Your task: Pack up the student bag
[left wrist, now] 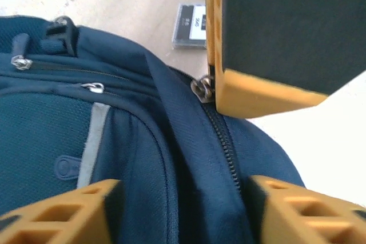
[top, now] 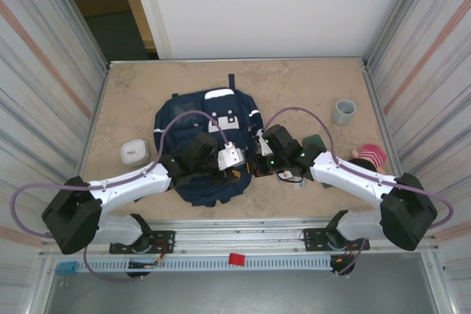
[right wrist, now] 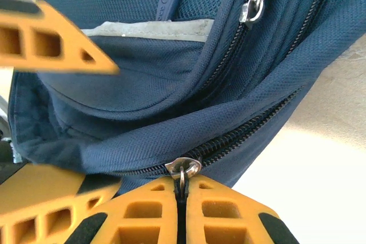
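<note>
The student bag (top: 193,129), a navy backpack with white patches, lies flat in the middle of the table. My left gripper (left wrist: 186,198) is open, its orange fingers (left wrist: 63,210) straddling a raised fold of bag fabric beside a closed zipper (left wrist: 226,141). I cannot tell whether its pads touch the cloth. My right gripper (right wrist: 182,190) is shut on the metal zipper pull (right wrist: 183,168) at the bag's lower right edge. In the top view both grippers meet at that edge, left (top: 235,159) and right (top: 257,162) almost touching.
A white case (top: 134,152) lies left of the bag. A grey cup (top: 343,111), a dark green item (top: 316,142) and a pink striped toy (top: 368,158) sit to the right. A small flat box (left wrist: 190,26) lies on the table to the right of the bag. Metal walls enclose the table.
</note>
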Controlling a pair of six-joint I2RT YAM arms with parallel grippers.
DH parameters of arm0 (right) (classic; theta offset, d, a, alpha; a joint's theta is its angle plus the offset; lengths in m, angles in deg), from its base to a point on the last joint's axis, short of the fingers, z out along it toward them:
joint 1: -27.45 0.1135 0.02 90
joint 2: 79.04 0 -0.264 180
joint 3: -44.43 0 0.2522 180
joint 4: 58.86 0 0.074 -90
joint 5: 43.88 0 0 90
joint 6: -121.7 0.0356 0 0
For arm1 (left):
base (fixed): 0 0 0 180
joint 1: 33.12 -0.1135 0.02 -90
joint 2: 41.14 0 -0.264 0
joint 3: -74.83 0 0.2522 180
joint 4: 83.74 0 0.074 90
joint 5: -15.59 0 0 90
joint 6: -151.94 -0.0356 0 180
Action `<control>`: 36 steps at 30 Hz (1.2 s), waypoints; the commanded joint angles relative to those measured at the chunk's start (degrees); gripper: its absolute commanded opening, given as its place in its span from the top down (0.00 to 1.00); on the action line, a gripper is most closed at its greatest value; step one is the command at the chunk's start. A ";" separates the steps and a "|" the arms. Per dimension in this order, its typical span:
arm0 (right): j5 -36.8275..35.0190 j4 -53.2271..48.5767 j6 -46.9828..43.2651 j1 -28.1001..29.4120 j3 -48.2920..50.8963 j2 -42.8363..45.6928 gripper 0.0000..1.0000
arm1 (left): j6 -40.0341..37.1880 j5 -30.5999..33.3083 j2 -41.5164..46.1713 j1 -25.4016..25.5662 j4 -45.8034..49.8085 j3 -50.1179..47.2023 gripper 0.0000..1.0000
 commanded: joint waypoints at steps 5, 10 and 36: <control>-0.57 2.52 0.73 -1.45 0.84 3.39 0.98 | -1.56 -4.67 1.71 0.31 -1.38 -0.53 0.93; 2.28 5.23 1.22 -3.39 2.29 3.27 0.95 | -4.04 -9.35 7.51 0.31 -2.39 -3.51 1.00; 9.13 13.46 3.58 -3.06 5.22 0.41 0.80 | -4.26 -8.33 14.00 0.28 -5.76 -6.33 1.00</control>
